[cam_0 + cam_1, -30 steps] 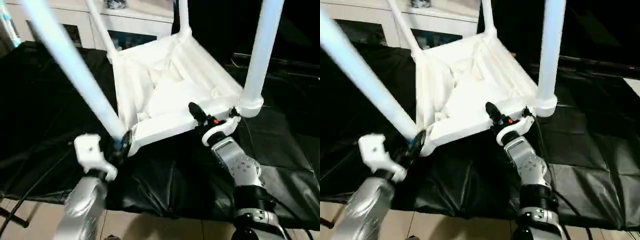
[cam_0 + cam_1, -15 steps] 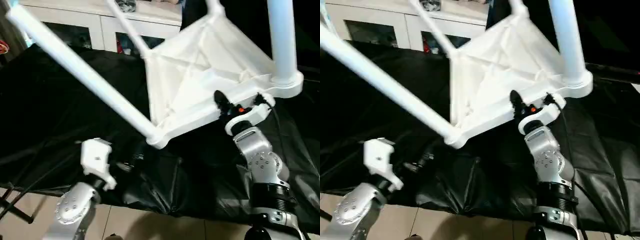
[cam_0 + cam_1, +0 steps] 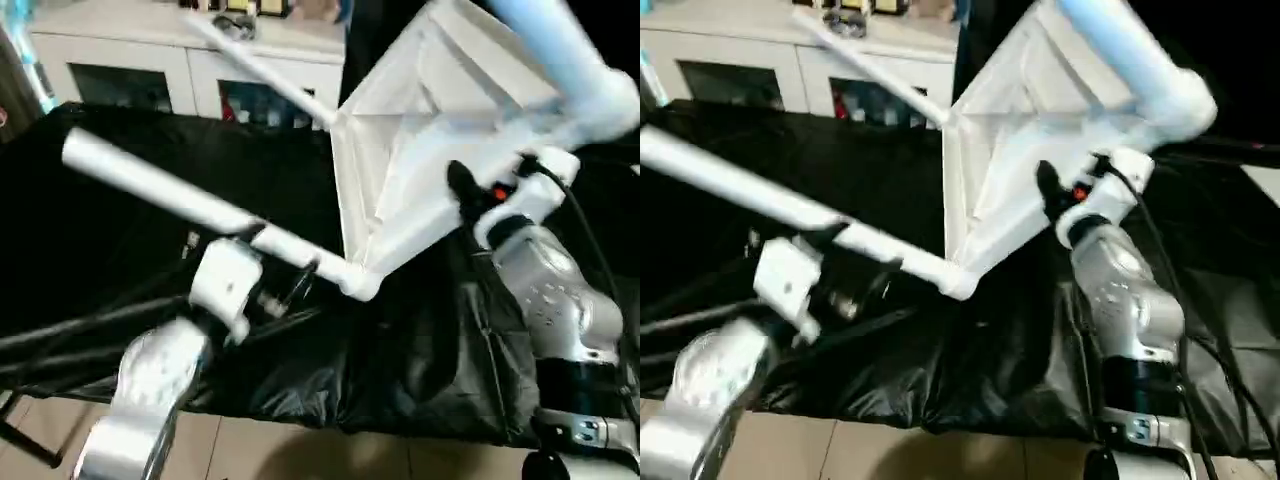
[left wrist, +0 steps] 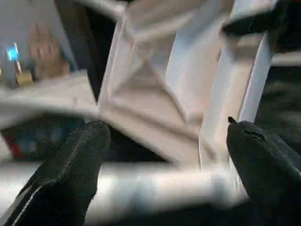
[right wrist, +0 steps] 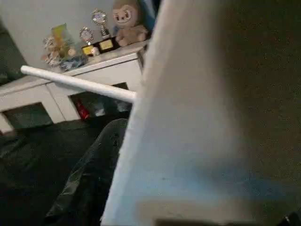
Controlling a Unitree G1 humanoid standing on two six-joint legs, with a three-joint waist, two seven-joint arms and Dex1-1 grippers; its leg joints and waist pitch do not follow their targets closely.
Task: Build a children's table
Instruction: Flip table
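At the lower left of the left eye view, the left gripper point(image 3: 285, 295) is sitting beside the near leg point(image 3: 190, 205), which is running from the left middle of the frame to the lower corner socket of the tabletop point(image 3: 420, 150). In the left wrist view its two black fingers point(image 4: 70, 165) are standing wide apart, released, with that leg lying across between them and touching neither.

In the centre, the children's table is hanging tipped on edge above the black-draped work table point(image 3: 90, 250), its ribbed underside facing the camera. A second leg point(image 3: 255, 65) is pointing toward the white cabinet point(image 3: 180, 70) at the upper left.

At the right, the right gripper point(image 3: 470, 195) is grasping the tabletop's rim, one black finger point(image 3: 462, 185) lying over the edge. A third leg point(image 3: 555, 50) is reaching into the upper right corner.
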